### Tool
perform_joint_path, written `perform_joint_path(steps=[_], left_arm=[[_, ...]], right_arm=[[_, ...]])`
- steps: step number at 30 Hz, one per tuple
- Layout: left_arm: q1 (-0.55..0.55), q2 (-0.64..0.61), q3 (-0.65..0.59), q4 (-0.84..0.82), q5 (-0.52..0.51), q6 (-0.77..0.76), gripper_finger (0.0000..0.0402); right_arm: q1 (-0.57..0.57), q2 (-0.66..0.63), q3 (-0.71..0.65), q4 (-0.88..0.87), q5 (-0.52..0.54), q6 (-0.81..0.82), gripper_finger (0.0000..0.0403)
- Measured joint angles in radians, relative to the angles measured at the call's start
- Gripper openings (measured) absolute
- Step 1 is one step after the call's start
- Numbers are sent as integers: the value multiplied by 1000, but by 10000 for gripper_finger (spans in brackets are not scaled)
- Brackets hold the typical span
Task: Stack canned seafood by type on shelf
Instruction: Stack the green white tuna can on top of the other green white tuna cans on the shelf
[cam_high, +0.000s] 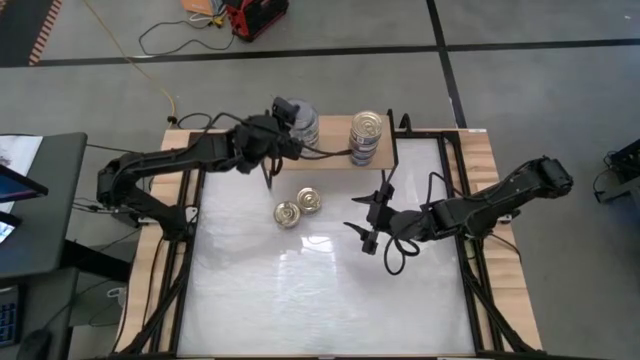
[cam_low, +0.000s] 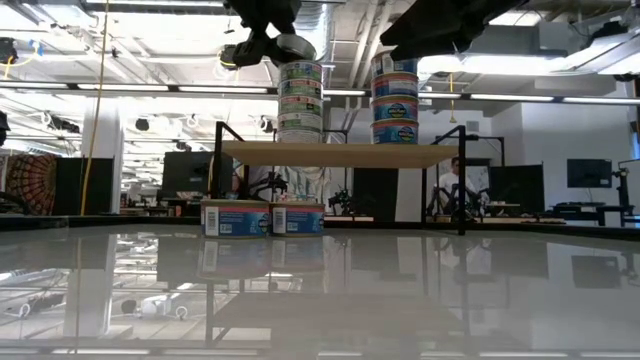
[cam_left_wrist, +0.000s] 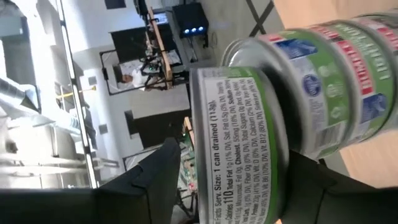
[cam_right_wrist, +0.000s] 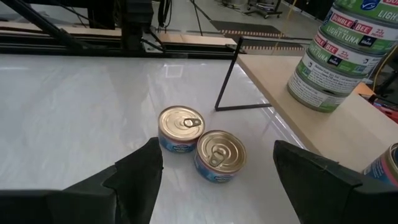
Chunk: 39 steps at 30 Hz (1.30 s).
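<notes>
White and glossy, the surface (cam_high: 320, 300) is bare along its near edge. Toward the middle, the right end effector (cam_high: 368, 222) hovers with fingers spread wide, holding nothing. Just beyond it, two gold-lidded tins (cam_high: 298, 206) sit touching, short of the shelf (cam_high: 335, 157) at the far edge. On the shelf stand two stacks: blue-labelled tins (cam_high: 366, 135) to the right, green-labelled tins (cam_high: 303, 125) to the left. The left end effector (cam_high: 287, 110) is at the top green tin, fingers partly parted around it, apparently letting it go. Next, it likely must lift clear without nudging the stack, then one arm fetches a gold-lidded tin.
</notes>
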Motion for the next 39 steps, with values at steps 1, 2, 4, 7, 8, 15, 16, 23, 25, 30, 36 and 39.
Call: perform_joint_path(steps=[1, 2, 4, 7, 8, 15, 16, 23, 25, 30, 36, 39], left_arm=[[-4, 0, 0, -3, 0, 3, 213], [-6, 0, 0, -3, 1, 3, 215], [-10, 0, 0, -3, 2, -1, 217], [-17, 0, 0, -3, 1, -5, 218], [-20, 0, 0, -3, -2, -6, 218], [-48, -1, 37, -45, 5, -40, 218], [-52, -1, 41, -51, 5, -43, 218], [-71, -2, 54, -104, 36, -94, 218], [-71, -1, 54, -117, 41, -102, 218], [-71, -1, 54, -116, 94, -115, 218], [-65, 7, 54, -116, 113, -108, 218], [-59, 7, 54, -115, 139, -105, 218]], right_arm=[[0, 0, 0, 0, 0, 0, 329], [0, 0, 0, 0, 0, 0, 329], [0, 0, 0, 0, 0, 0, 329], [0, 0, 0, 0, 0, 1, 329], [0, 0, 0, 2, 0, 1, 329], [0, 0, 0, 8, 0, 4, 329], [0, 0, 0, 9, 0, 4, 329], [1, 0, 0, 22, 0, 3, 329], [3, 0, 0, 25, 0, 3, 329], [3, 0, 0, 33, -1, 3, 329], [3, 0, 0, 51, -1, -5, 329], [3, 0, 0, 52, -1, -5, 329]])
